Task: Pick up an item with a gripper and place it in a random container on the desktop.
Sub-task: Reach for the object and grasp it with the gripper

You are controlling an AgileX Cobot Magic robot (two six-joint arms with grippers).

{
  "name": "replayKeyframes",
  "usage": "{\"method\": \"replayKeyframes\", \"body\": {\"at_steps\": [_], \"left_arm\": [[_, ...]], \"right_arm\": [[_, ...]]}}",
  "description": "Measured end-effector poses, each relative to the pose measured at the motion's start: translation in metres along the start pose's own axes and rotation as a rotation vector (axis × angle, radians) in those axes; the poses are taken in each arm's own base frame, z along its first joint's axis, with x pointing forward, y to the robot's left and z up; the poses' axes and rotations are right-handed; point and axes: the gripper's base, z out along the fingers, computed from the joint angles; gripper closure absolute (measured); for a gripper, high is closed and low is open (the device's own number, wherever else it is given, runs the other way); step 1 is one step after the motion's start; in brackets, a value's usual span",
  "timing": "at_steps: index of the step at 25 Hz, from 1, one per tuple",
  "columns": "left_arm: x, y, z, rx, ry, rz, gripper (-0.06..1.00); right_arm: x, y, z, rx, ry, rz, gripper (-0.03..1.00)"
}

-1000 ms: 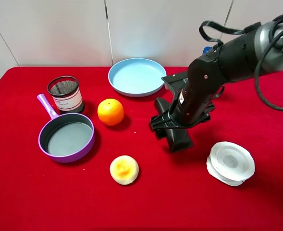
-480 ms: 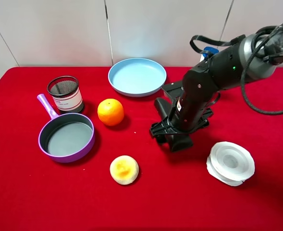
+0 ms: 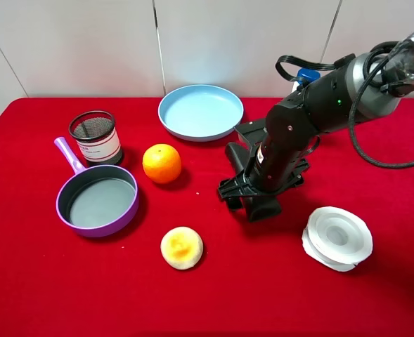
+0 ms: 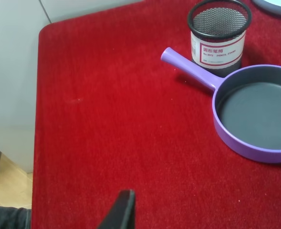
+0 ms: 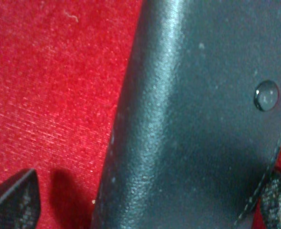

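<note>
The black case (image 3: 265, 208) lies on the red desktop (image 3: 38, 281), right of centre, and the right arm covers most of it. My right gripper (image 3: 251, 191) is down over the case and open. In the right wrist view the case (image 5: 188, 119) fills the frame, with a fingertip (image 5: 14, 200) on either side of it and a gap of red cloth at one side. The light-blue plate (image 3: 200, 111) stands empty at the back, beyond the case. My left gripper shows only one dark finger (image 4: 121, 210) above bare red cloth.
An orange (image 3: 162, 163), a yellowish bun (image 3: 181, 247), a purple-handled pan (image 3: 98, 200) and a black mesh cup (image 3: 94, 136) stand left of the case. A white round object (image 3: 337, 237) lies to its right. The desktop's edge (image 4: 37, 119) shows in the left wrist view.
My right arm has sunk lower over the black case, covering more of it. The case and the other objects have not moved.
</note>
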Motion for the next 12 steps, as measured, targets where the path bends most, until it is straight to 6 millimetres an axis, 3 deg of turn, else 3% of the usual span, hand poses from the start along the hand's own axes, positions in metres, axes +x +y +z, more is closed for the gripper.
{"method": "replayKeyframes", "body": {"at_steps": [7, 12], "left_arm": [[0.0, 0.0, 0.0, 0.0, 0.0, 0.0, 0.0], [0.0, 0.0, 0.0, 0.0, 0.0, 0.0, 0.0]], "right_arm": [[-0.0002, 0.0001, 0.0, -0.001, -0.002, 0.0, 0.28], [-0.0002, 0.0001, 0.0, -0.001, -0.002, 0.0, 0.44]]}}
